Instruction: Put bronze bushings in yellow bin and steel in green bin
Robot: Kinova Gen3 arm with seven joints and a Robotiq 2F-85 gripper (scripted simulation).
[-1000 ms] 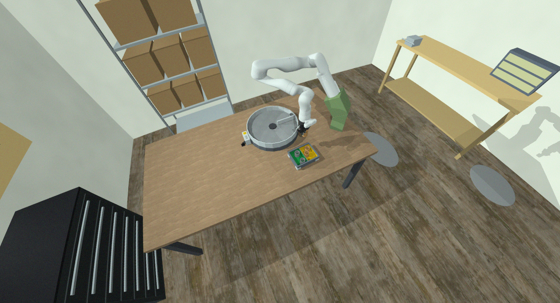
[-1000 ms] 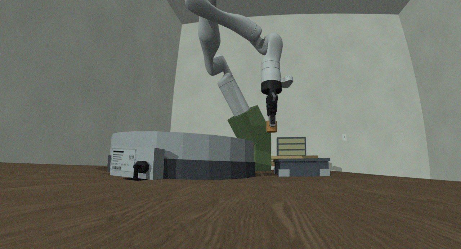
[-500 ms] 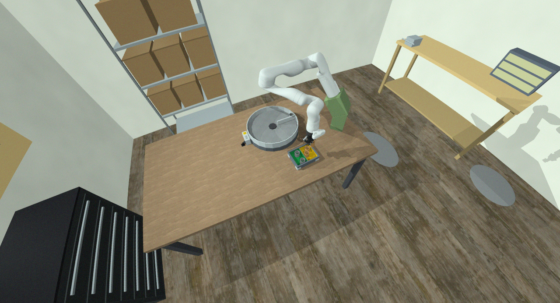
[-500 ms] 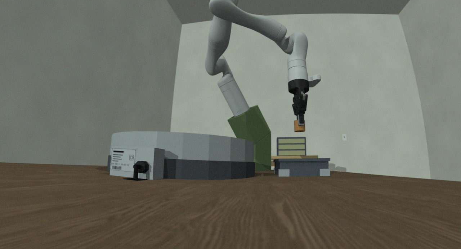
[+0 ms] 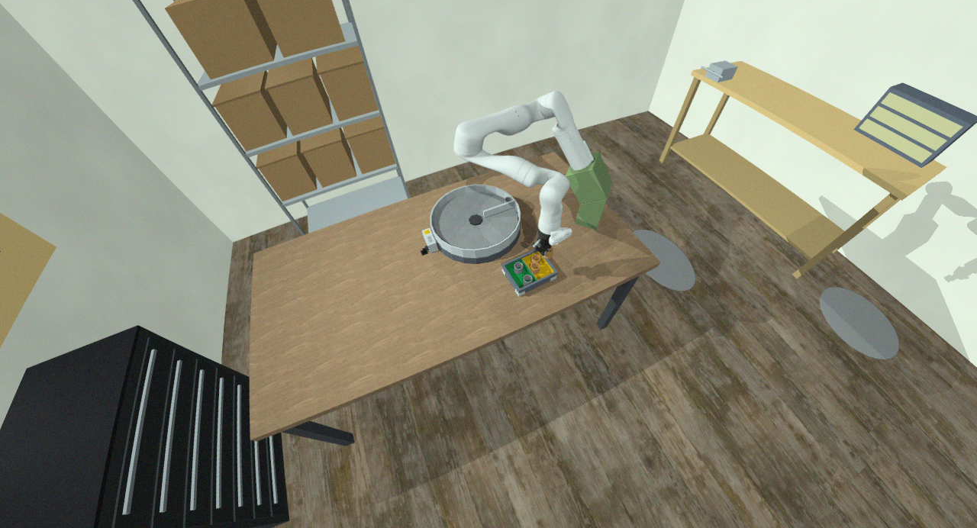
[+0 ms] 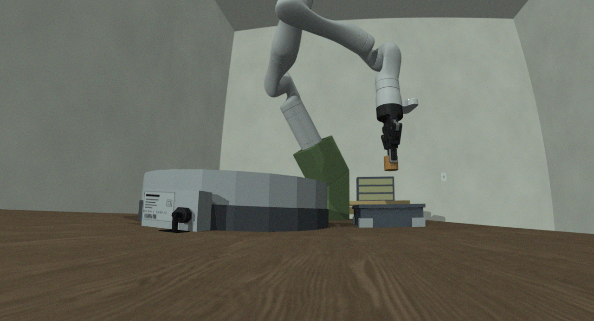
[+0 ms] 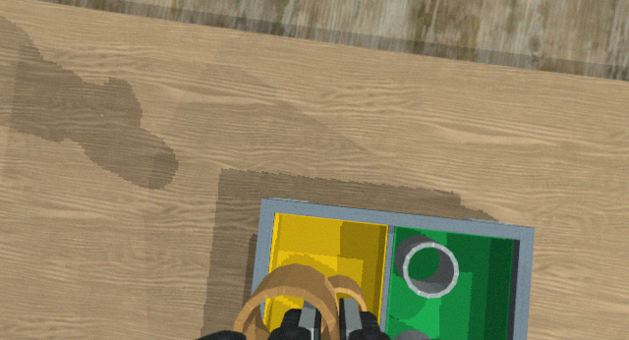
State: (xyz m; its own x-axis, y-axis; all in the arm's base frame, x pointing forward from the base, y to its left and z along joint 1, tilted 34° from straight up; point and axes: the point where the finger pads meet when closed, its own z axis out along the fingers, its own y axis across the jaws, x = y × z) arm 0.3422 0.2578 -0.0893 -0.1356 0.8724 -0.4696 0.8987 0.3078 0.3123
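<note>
Bronze bushing (image 6: pixel 390 163) (image 7: pixel 287 281) — between gripper's (image 5: pixel 544 249) (image 6: pixel 392 156) (image 7: pixel 330 320) fingertips

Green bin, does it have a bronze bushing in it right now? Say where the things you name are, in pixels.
No, the green bin (image 5: pixel 522 283) (image 7: pixel 454 311) shows only grey bushings (image 5: pixel 517 268) (image 7: pixel 430 270).

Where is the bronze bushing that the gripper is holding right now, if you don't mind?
In the exterior view, it hangs in the gripper above the divided tray, right of the turntable.

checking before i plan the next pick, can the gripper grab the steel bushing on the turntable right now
Probably not: the gripper is shut on a bronze bushing, which likely has to be released first.
</note>
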